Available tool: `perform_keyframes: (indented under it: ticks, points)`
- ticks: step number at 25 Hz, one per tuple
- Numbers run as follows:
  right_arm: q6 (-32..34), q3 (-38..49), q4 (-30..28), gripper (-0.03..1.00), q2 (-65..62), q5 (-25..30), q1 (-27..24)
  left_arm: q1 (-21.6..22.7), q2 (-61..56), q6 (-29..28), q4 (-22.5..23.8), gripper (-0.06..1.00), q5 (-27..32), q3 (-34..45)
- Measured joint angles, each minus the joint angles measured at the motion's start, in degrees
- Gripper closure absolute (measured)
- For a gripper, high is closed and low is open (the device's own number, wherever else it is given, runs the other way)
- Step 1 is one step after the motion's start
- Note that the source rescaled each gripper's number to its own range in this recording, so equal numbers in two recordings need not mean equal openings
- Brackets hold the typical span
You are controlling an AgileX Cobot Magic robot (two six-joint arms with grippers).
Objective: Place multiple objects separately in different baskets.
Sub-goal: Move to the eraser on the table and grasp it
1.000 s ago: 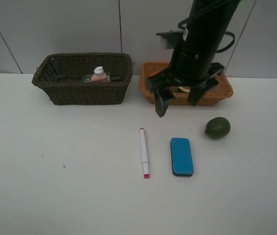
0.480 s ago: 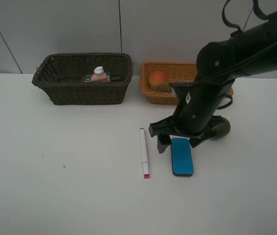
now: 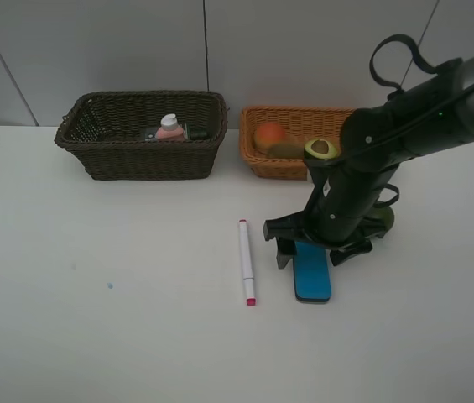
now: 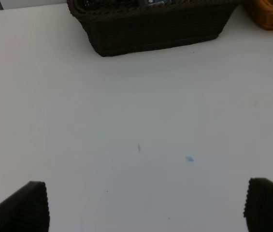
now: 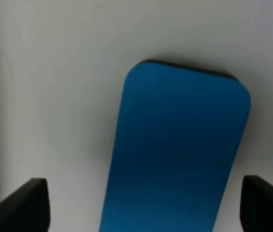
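The table (image 3: 69, 319) is smooth, so anything that is pushed on it can be expected to slide. The dark basket (image 3: 140, 164) holds the pink bottle (image 3: 169, 128), and the orange basket (image 3: 274, 170) holds the peach (image 3: 268, 134) with other fruit. It is judged that the eraser belongs in the dark one, and a mistake could be made if it is carried to the nearer orange basket.

The right gripper (image 3: 314, 252) is seen low over the eraser (image 3: 312, 277) with its jaws wide apart, one on each side, and nothing is held. The left gripper (image 4: 145, 208) is likewise spread wide over bare table, well apart, and holds nothing.

The eraser lies flat on the table, between the marker (image 3: 246, 260) and the avocado (image 3: 385, 218). In the right wrist view it is a little turned against the line of the jaws, so at closing it could be rotated or squeezed out rather than caught. Because it is low and flat, the fingertips must be brought almost to the table. If they are stopped too high, only the top edge would be pinched and it could be dropped on the way.

The avocado, partly hidden just beside the arm, could be set rolling by a touch. The marker, near the other jaw, could be knocked aside.
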Motion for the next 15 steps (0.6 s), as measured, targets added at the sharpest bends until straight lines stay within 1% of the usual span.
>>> perform_keyframes:
  ticks: [5,12,13,15]
  points:
    - [0.0,-0.2,-0.1,-0.01,3.5,-0.8,-0.7,0.0,0.0,0.0,0.0,-0.06,0.0,0.0]
    - [0.0,-0.6,-0.1,0.00,4.1,-0.1,-0.7,0.0,0.0,0.0,0.0,-0.06,0.0,0.0]
    - [-0.5,-0.7,-0.1,0.02,4.2,0.2,-0.7,0.0,0.0,0.0,0.0,-0.06,0.0,0.0]
    - [-1.5,-0.7,-0.2,0.12,4.2,0.7,-0.8,0.0,0.0,0.0,0.0,-0.06,0.0,0.0]
